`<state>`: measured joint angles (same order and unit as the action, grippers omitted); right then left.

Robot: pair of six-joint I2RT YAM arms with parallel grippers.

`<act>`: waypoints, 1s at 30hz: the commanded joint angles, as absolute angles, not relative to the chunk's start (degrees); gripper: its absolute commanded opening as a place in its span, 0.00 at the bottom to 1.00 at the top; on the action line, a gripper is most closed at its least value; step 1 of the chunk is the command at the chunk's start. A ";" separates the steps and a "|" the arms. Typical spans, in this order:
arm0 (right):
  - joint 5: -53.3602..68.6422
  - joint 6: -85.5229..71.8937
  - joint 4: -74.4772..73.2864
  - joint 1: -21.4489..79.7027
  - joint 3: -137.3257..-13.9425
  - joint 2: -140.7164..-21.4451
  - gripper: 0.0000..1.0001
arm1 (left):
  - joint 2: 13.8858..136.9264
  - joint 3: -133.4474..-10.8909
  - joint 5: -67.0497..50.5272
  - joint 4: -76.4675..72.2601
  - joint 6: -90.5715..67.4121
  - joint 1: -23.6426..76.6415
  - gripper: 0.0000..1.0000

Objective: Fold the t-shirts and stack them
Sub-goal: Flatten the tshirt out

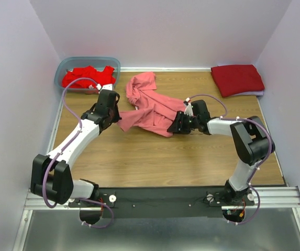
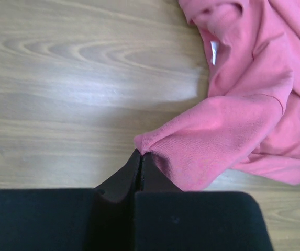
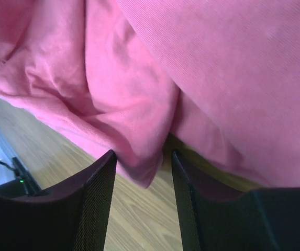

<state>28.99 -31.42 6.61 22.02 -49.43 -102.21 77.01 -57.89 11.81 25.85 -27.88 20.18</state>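
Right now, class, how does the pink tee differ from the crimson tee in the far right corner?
The pink tee lies crumpled mid-table; the crimson tee sits folded. The left gripper pinches the pink tee; nothing touches the crimson tee. The pink tee is paler than the crimson tee. Both are reddish.

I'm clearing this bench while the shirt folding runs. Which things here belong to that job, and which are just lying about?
Part of the job:
pink t-shirt, crumpled mid-table
red t-shirts, far left
dark red t-shirt, folded, far right

Also serving the job, not just lying about:
tub holding the red ones
table
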 commanded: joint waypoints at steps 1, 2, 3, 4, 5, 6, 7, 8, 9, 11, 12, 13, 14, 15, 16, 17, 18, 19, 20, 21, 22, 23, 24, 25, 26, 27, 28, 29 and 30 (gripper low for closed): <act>32.51 -35.58 12.56 22.50 -49.75 -105.55 0.52 | 74.18 -55.47 12.75 19.26 -24.79 18.37 0.00; 33.30 -35.94 13.61 22.67 -49.92 -106.34 0.49 | 74.27 -54.33 11.70 18.12 -24.79 18.11 0.00; 33.48 -36.03 13.97 22.76 -50.10 -106.52 0.45 | 74.27 -53.71 11.17 17.58 -24.96 17.93 0.00; 33.49 -36.04 13.89 22.76 -50.36 -106.35 0.32 | 74.27 -52.66 10.12 17.32 -25.05 17.58 0.00; 33.14 -36.04 13.80 22.76 -50.36 -105.74 0.24 | 74.27 -52.39 9.59 17.14 -25.22 17.49 0.00; 32.35 -35.77 13.54 22.76 -50.36 -104.78 0.17 | 74.01 -51.95 9.32 16.70 -25.31 17.40 0.00; 30.43 -34.73 11.27 22.76 -51.23 -102.16 0.06 | 73.83 -51.68 9.23 16.70 -25.23 17.05 0.00; 29.19 -33.67 8.99 22.76 -52.11 -100.56 0.03 | 73.22 -51.68 9.23 16.87 -24.96 16.88 0.00; 27.79 -30.70 6.18 22.76 -53.60 -99.15 0.01 | 72.78 -51.77 9.14 17.14 -24.70 16.53 0.00; 22.26 -27.00 -5.05 22.76 -57.02 -95.82 0.01 | 71.99 -52.56 8.70 17.58 -24.35 15.56 0.00; 19.89 -23.42 -8.84 22.76 -61.39 -92.58 0.00 | 71.03 -52.99 8.35 18.19 -24.17 15.12 0.00; 17.51 -21.81 -12.62 22.76 -63.44 -90.98 0.00 | 70.49 -53.43 7.83 18.63 -24.08 14.94 0.00; 12.70 -20.40 -19.88 22.76 -65.89 -89.57 0.00 | 70.05 -54.31 6.60 18.98 -24.00 14.85 0.00; 10.66 -19.09 -23.34 22.76 -69.75 -87.82 0.00 | 69.27 -54.66 5.72 19.77 -24.08 14.85 0.00; 8.81 -16.90 -26.42 22.76 -71.61 -85.28 0.00 | 68.91 -54.84 4.49 20.12 -24.08 14.85 0.00; 5.92 -16.01 -31.94 22.76 -74.07 -83.08 0.00 | 68.21 -54.58 2.31 20.56 -24.17 14.85 0.00; 4.67 -15.21 -34.43 22.76 -74.09 -83.06 0.00 | 67.68 -54.23 1.59 20.91 -24.52 14.77 0.00; 2.40 -14.07 -38.98 22.76 -75.66 -81.66 0.00 | 67.33 -53.01 0.45 21.09 -24.87 14.77 0.00; 1.68 -13.63 -40.85 22.76 -75.93 -81.30 0.01 | 66.98 -52.30 0.27 21.27 -25.05 14.85 0.00; 0.97 -13.28 -42.26 22.76 -75.85 -81.04 0.01 | 66.45 -51.42 -1.65 21.44 -25.31 14.77 0.00; 1.05 -12.84 -43.49 22.76 -75.24 -81.04 0.01 | 66.27 -50.63 -2.71 21.53 -25.57 14.77 0.00; 1.58 -12.57 -45.51 22.76 -74.63 -81.21 0.01 | 66.01 -48.62 -4.90 21.27 -26.10 14.85 0.00; 1.93 -12.31 -46.14 22.76 -74.01 -81.56 0.01 | 65.66 -47.39 -5.88 20.49 -26.54 14.77 0.00; 1.76 -12.48 -46.40 22.76 -73.22 -81.91 0.02 | 65.65 -46.16 -6.41 19.96 -26.72 14.85 0.00; 0.54 -12.48 -46.41 22.76 -71.21 -82.61 0.03 | 65.83 -44.14 -6.76 19.86 -26.89 14.77 0.00; 0.27 -12.57 -46.41 22.76 -70.32 -83.05 0.06 | 66.44 -43.25 -6.68 19.86 -26.98 14.77 0.00; -0.52 -12.92 -46.49 22.76 -69.62 -83.58 0.07 | 66.88 -42.55 -6.77 19.86 -26.81 14.77 0.00; -1.75 -13.01 -46.32 22.76 -68.74 -84.54 0.14 | 67.15 -41.15 -6.85 19.69 -26.81 14.77 0.00; -1.58 -13.01 -46.14 22.76 -68.38 -84.99 0.21 | 67.41 -40.26 -6.68 18.56 -27.24 14.68 0.00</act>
